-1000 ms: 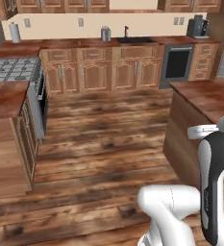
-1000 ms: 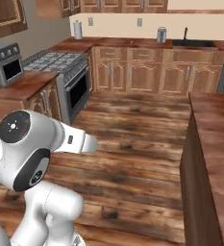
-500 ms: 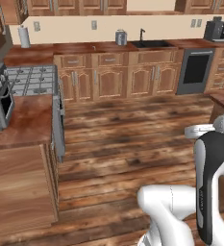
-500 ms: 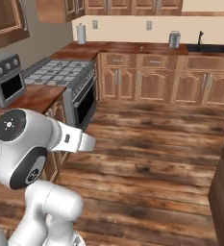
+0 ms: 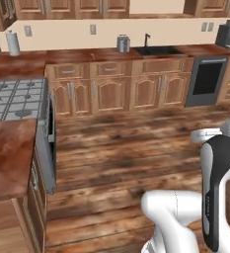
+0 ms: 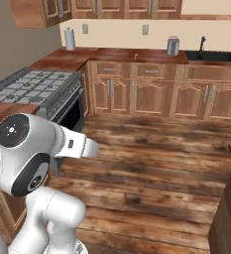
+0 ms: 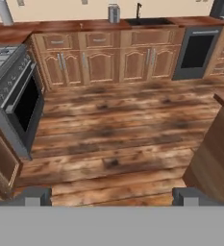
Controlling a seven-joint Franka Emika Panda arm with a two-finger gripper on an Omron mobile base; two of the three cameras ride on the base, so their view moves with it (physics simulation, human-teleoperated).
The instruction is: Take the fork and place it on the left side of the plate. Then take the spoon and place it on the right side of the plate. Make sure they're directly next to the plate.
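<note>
Since the base is out on the wooden floor (image 7: 108,139) with no cutlery around, here's the rundown;
gripper (image 7: 109,196): fingertips spread wide, pinching nothing;
faces: the sink (image 7: 149,21) counter (image 7: 60,26) run, stove (image 7: 3,57) on its left;
fork, spoon, plate: can't spot them, so direction and long axis unknown;
next, my guess: find the plate's counter first

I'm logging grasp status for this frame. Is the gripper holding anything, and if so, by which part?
Nothing is held. In the hand view the gripper has its fingertips wide apart with only bare wooden floor between them.
</note>
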